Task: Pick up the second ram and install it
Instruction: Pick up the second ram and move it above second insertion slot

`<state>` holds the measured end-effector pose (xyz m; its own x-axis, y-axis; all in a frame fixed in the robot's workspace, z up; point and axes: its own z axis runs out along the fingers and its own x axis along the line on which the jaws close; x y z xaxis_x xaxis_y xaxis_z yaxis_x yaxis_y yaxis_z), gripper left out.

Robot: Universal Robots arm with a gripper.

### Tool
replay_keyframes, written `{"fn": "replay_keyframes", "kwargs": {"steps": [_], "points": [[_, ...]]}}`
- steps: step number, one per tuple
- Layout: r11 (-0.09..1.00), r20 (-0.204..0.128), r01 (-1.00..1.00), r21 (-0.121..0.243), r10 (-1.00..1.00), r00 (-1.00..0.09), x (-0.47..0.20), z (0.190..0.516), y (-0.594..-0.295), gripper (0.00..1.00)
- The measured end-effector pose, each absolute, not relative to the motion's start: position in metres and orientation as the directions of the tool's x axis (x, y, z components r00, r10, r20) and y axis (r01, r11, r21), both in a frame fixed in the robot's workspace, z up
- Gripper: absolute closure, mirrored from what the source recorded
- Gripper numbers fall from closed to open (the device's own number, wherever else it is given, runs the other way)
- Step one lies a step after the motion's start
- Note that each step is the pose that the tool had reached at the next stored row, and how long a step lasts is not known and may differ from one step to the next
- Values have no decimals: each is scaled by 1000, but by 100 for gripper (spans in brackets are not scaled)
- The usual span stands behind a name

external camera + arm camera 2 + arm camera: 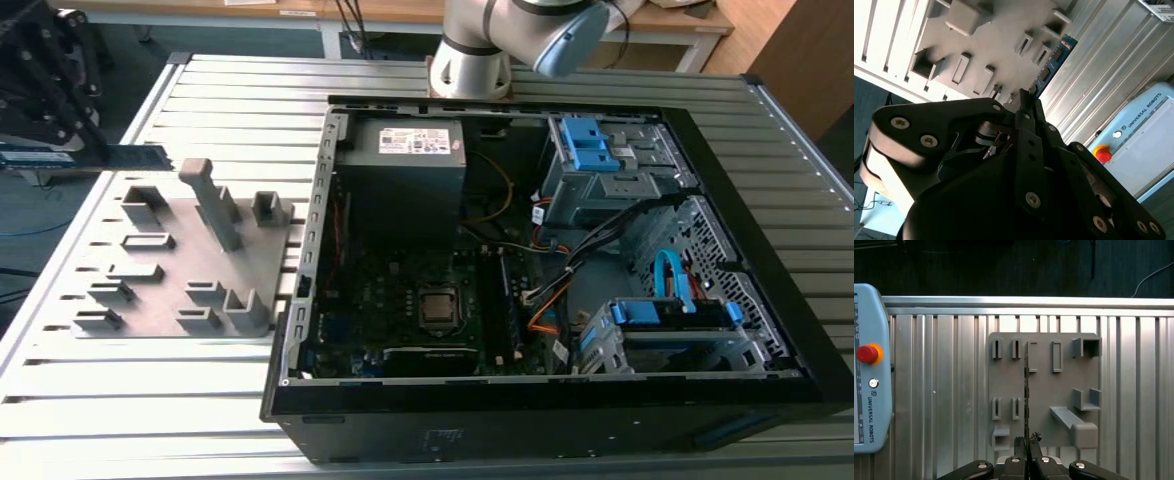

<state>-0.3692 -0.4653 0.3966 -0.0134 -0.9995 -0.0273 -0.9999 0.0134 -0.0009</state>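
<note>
Closest to the lens in both wrist views, the gripper is closed, its fingers pinched onto the second ram part-way along its length. The stick runs edge-on up the middle of the first wrist view, away from the fingers.

In the exterior view, the held stick lies level at the upper left of the frame. It is clear of the grey holder block below it and touches none of the block's posts. The block rests on the slatted metal surface.

The open computer case fills the centre and right of the exterior view, well apart from the stick.

Judgement: the pick-up step is done and the carry towards the case is in hand, with nothing yet seated. Installation calls for the stick's long edge to line up with a free memory slot beside the processor socket. Whether any slot is already filled cannot be told.
</note>
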Motion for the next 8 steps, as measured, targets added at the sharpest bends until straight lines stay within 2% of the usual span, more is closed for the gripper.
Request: {"fn": "replay_keyframes", "kwargs": {"steps": [8], "points": [[13,-27,-1000,1,-1000,-13,-338,396,-465,86]]}}
